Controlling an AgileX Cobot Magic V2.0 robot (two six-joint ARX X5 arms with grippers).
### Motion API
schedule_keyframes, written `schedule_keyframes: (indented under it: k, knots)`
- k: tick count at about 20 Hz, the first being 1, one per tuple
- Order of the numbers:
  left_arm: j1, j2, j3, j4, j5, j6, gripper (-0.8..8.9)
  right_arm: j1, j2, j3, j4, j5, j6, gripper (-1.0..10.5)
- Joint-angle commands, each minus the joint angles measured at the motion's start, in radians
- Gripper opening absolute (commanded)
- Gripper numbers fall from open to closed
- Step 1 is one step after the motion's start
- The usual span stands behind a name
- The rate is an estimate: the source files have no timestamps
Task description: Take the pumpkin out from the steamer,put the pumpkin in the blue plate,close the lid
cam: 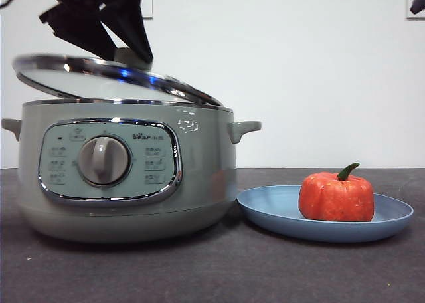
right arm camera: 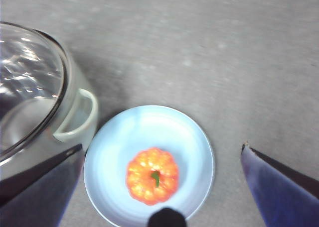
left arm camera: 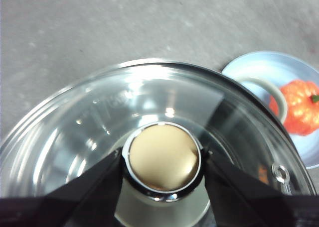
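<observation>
The orange pumpkin (cam: 337, 196) with a green stem sits in the blue plate (cam: 265, 210), right of the sage-green steamer (cam: 126, 177). The glass lid (cam: 113, 79) is tilted over the steamer, its right edge on the rim, its left edge raised. My left gripper (left arm camera: 162, 160) is shut on the lid's pale knob (left arm camera: 162, 155); it shows dark at the top left of the front view (cam: 126, 50). My right gripper (right arm camera: 162, 152) is open and empty, high above the plate (right arm camera: 144, 132) and pumpkin (right arm camera: 152, 174).
The steamer's side handle (cam: 244, 128) sticks out toward the plate. The dark grey table (cam: 212, 270) runs in front of both. A white wall stands behind.
</observation>
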Motion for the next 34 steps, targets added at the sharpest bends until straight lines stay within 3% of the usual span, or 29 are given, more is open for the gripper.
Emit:
schedule_keyframes:
  k: [1,12,13,15,16,22,27,30,34]
  knots:
    - [-0.018,0.019,0.023,0.041,0.007,-0.010,-0.09,0.000,0.000,-0.008,-0.003,0.006,0.007,6.0]
    - [-0.035,0.061,0.022,-0.003,0.003,-0.010,0.08,0.000,0.000,-0.008,-0.002,0.006,0.007,6.0]
    - [-0.035,0.061,0.022,-0.011,0.003,-0.010,0.77,0.000,0.000,-0.008,-0.002,0.006,0.007,6.0]
    - [-0.035,0.061,0.022,-0.019,-0.001,-0.010,4.10,0.000,0.000,-0.008,-0.003,0.005,0.008,6.0]
    - [-0.035,0.060,0.023,-0.019,-0.001,-0.010,4.69,0.000,0.000,-0.008,-0.003,0.005,0.008,6.0]
    - [-0.033,0.051,0.063,-0.068,-0.002,-0.010,4.68,0.000,0.000,-0.008,-0.005,0.002,0.008,6.0]
    - [-0.033,0.031,0.211,-0.338,-0.001,-0.001,4.68,0.000,-0.001,-0.008,-0.072,-0.004,0.007,6.0]
    - [-0.033,0.008,0.299,-0.512,-0.001,0.015,4.18,0.002,-0.002,-0.008,-0.089,-0.005,0.008,5.8]
    - [-0.034,-0.078,0.309,-0.584,0.000,0.068,-0.17,0.008,-0.008,-0.010,-0.080,-0.004,0.007,1.4]
